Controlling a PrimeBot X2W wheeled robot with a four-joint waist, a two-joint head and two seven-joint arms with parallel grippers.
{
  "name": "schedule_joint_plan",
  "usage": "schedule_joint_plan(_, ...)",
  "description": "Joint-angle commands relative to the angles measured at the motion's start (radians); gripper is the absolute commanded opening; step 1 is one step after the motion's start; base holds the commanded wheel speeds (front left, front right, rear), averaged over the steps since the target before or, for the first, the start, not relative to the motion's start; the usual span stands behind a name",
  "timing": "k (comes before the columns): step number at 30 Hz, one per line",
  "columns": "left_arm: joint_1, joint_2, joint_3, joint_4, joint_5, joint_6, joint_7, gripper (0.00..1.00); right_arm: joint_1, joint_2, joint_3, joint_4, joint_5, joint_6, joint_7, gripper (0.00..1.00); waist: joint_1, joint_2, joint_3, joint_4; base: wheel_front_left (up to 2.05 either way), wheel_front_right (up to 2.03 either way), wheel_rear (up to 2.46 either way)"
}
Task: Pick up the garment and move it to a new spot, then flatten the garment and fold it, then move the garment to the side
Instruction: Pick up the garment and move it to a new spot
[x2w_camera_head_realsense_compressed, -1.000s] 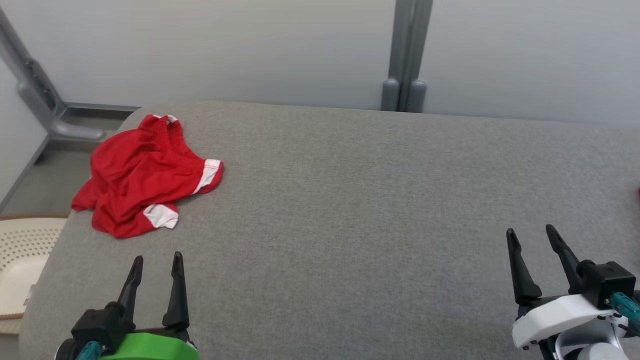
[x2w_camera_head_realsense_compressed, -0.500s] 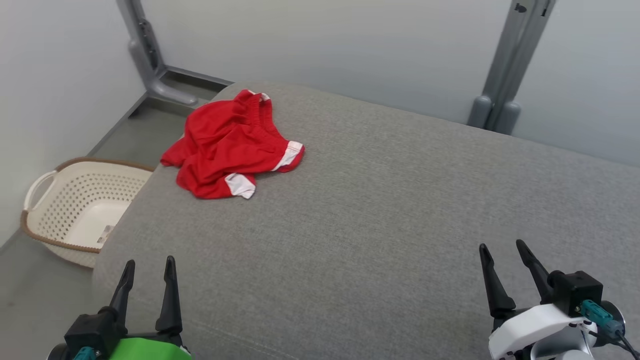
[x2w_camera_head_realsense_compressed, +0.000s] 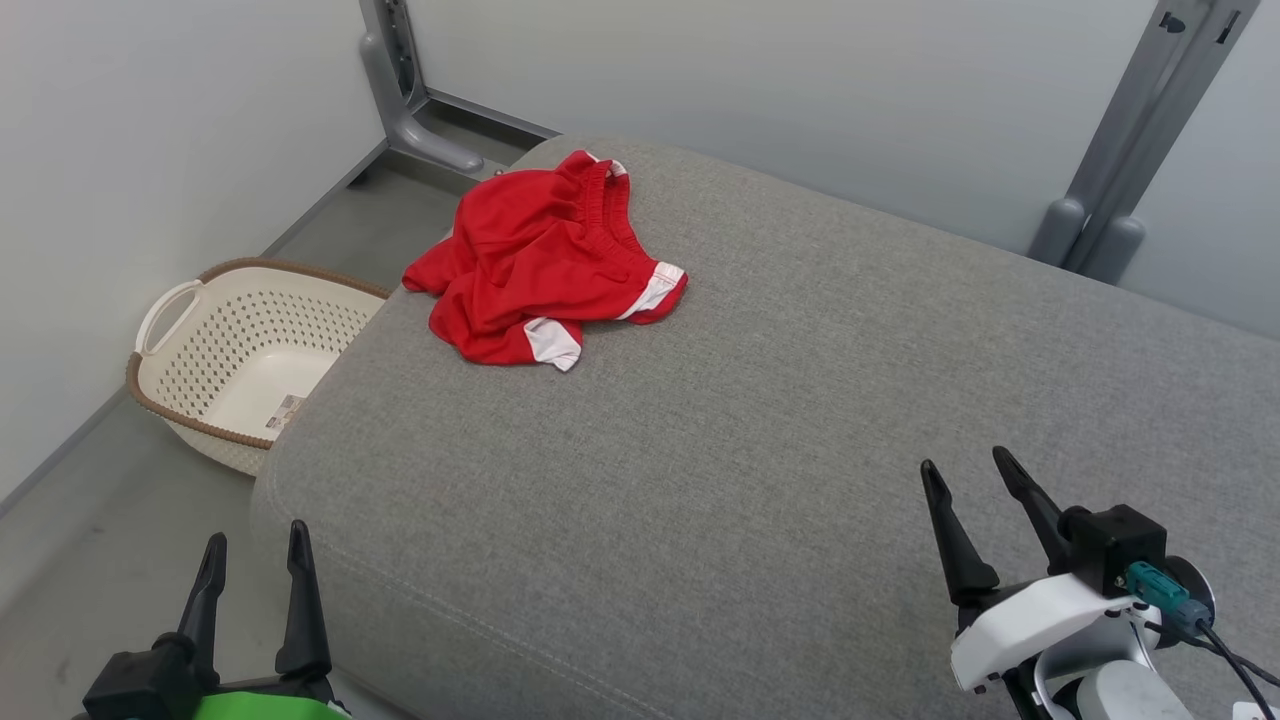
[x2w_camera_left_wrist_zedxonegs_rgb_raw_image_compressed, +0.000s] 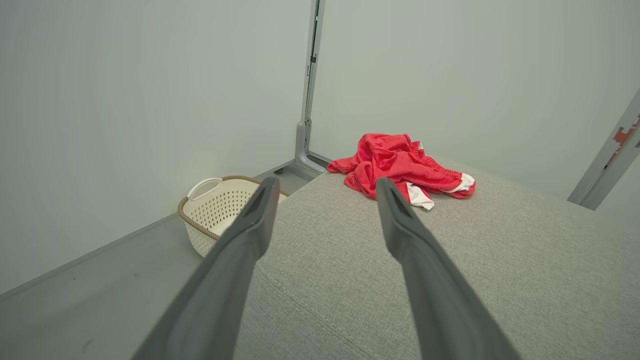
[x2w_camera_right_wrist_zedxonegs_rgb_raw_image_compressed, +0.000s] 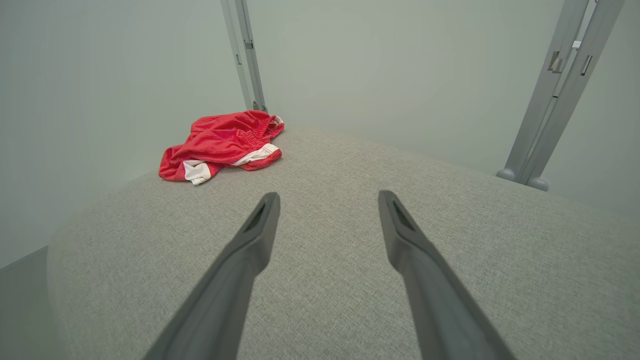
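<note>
Nearest, at the left, the left jaws stand released, their two dark fingers (x2w_camera_head_realsense_compressed: 299, 600) spread apart and holding nothing; they hang just off the near left corner of the grey padded surface (x2w_camera_head_realsense_compressed: 760, 450), over the floor (x2w_camera_head_realsense_compressed: 90, 540). At the near right the right jaws are likewise released and hold nothing, fingers (x2w_camera_head_realsense_compressed: 952, 550) parted above the near right part of the surface (the white wrist housing sits just behind them). In both wrist views the fingers point out across bare grey fabric toward the far left.

Farther out on the left, a cream perforated basket (x2w_camera_head_realsense_compressed: 330, 273) with a brown rim stands on the floor, just beside the left edge of the surface; a small label lies in its bottom.

At the far left corner of the surface lies the garment (x2w_camera_head_realsense_compressed: 540, 255), a pair of red shorts with white trim, crumpled in a heap, well apart from both jaws; its gathered waistband faces the far side, and its left edge reaches the edge of the surface. Beyond stand pale walls (x2w_camera_head_realsense_compressed: 150, 120) and grey metal posts (x2w_camera_head_realsense_compressed: 1135, 165).
</note>
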Motion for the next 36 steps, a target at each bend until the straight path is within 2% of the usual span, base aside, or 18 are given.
schedule_joint_plan(1, 0.013, -0.006, 0.006, -0.005, -0.003, 0.002, -0.003, 1.00, -0.014, -0.009, 0.001, 0.003, 0.006, -0.002, -0.006, 1.00, 0.0000, 0.0000, 0.002, 0.002, 0.00, 0.00, 0.00)
schedule_joint_plan(12, -0.057, -0.012, -0.009, 0.037, -0.012, -0.004, -0.003, 1.00, 0.022, -0.009, -0.034, -0.009, -0.007, -0.002, -0.010, 1.00, 0.0000, 0.0000, 0.020, -0.003, 0.00, 0.00, 0.00)
schedule_joint_plan(17, -0.153, -0.012, -0.028, 0.141, -0.040, -0.007, -0.001, 1.00, 0.022, -0.006, -0.033, -0.033, -0.016, -0.002, 0.007, 1.00, 0.0000, 0.0000, 0.047, -0.033, 0.00, 0.00, 0.00)
schedule_joint_plan(20, -0.273, -0.009, -0.053, 0.252, -0.075, -0.007, 0.017, 1.00, 0.009, -0.017, -0.027, -0.054, -0.023, -0.002, 0.022, 1.00, 0.0000, 0.0000, 0.082, -0.060, 0.00, 0.00, 0.00)
schedule_joint_plan(28, -0.593, 0.036, -0.005, 0.545, -0.212, -0.008, 0.076, 1.00, -0.076, -0.073, 0.067, -0.118, -0.038, -0.002, 0.083, 1.00, 0.0000, 0.0000, 0.216, -0.217, 0.00, 0.00, 0.00)
schedule_joint_plan(32, -0.721, 0.082, 0.026, 0.651, -0.252, -0.008, 0.111, 1.00, -0.127, -0.118, 0.110, -0.160, -0.032, -0.002, 0.114, 1.00, 0.0000, 0.0000, 0.305, -0.296, 0.00, 0.00, 0.00)
schedule_joint_plan(36, -0.834, 0.134, 0.044, 0.741, -0.263, 0.016, 0.164, 1.00, -0.168, -0.147, 0.132, -0.213, -0.041, -0.002, 0.137, 1.00, 0.0000, 0.0000, 0.399, -0.367, 0.00, 0.00, 0.00)
